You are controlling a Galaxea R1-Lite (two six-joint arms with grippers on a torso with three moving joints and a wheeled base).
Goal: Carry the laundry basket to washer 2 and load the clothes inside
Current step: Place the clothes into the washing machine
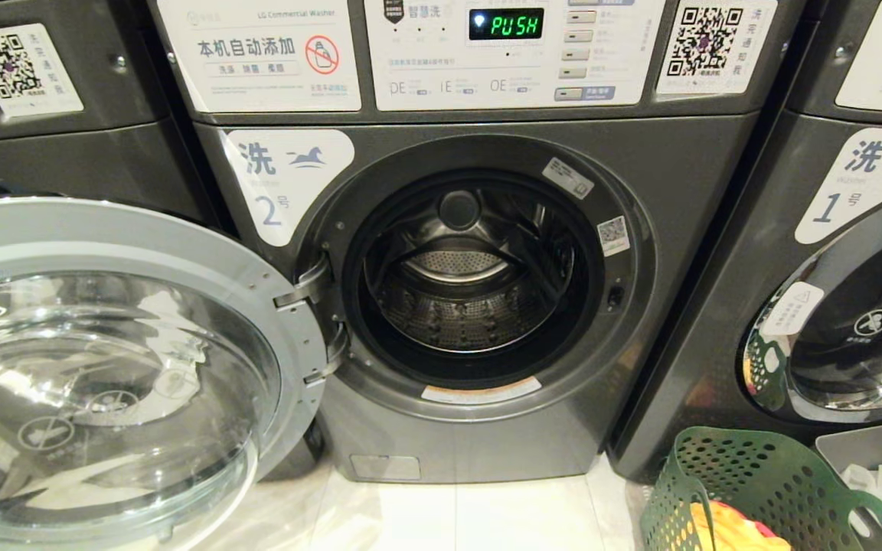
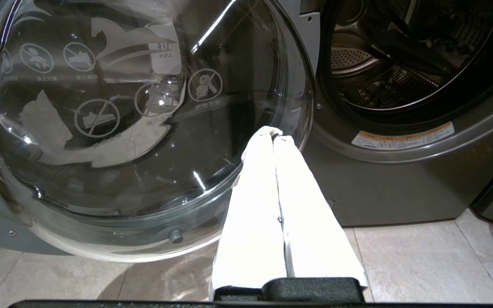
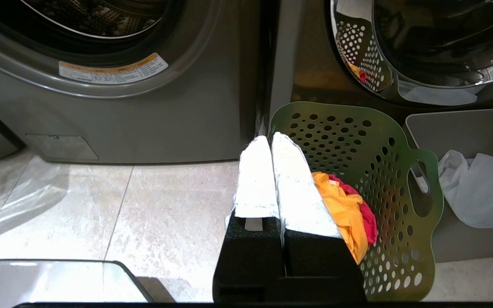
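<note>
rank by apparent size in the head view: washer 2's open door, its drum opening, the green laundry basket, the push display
1. open door, though nearest the camera
2. drum opening
3. laundry basket, partly cut off, so unsure
4. PUSH display

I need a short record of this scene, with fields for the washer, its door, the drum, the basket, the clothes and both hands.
washer 2: display reads PUSH
door: swung open to the left
drum: no clothes seen inside
laundry basket: on floor before washer 1
clothes: yellow and red, in basket
left hand: shut, holds nothing, near door
right hand: shut, holds nothing, by basket
</note>
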